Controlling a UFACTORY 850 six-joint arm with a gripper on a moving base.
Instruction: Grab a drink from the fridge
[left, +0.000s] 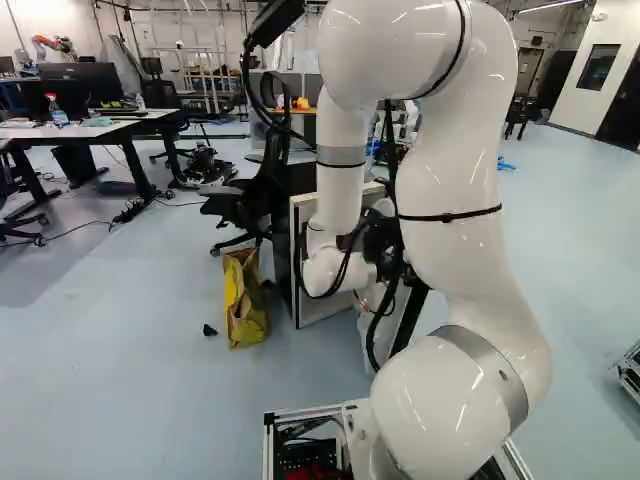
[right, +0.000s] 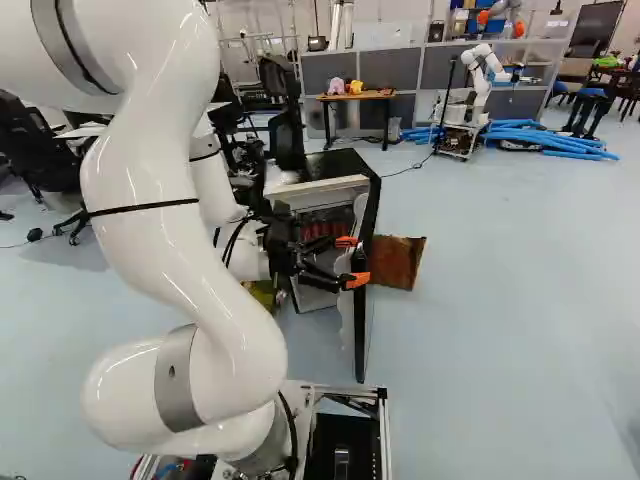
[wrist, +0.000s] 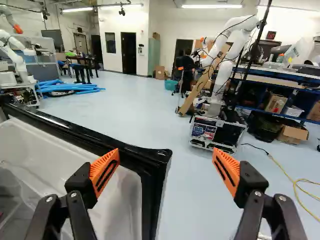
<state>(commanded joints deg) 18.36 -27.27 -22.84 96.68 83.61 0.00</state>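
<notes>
In the right base view my gripper (right: 351, 261) stands open at the front of the small black fridge (right: 350, 166), by the swung-open door (right: 360, 320). Red cans (right: 320, 229) show in a row inside the fridge, partly hidden by the arm and gripper. The wrist view shows the gripper (wrist: 165, 173) with its orange-padded fingers wide apart and nothing gripped. The door's black edge (wrist: 152, 167) reaches between them, nearer one finger, and its pale inner lining (wrist: 117, 187) lies beneath and beside that finger. No can is clearly visible in the wrist view.
A yellow bag (left: 244, 298) stands on the floor beside the fridge, with an office chair (left: 245, 200) behind it. A brown panel (right: 398, 262) is on the fridge's other side. Another robot (right: 472, 95) stands farther back near blue tubes (right: 550, 136).
</notes>
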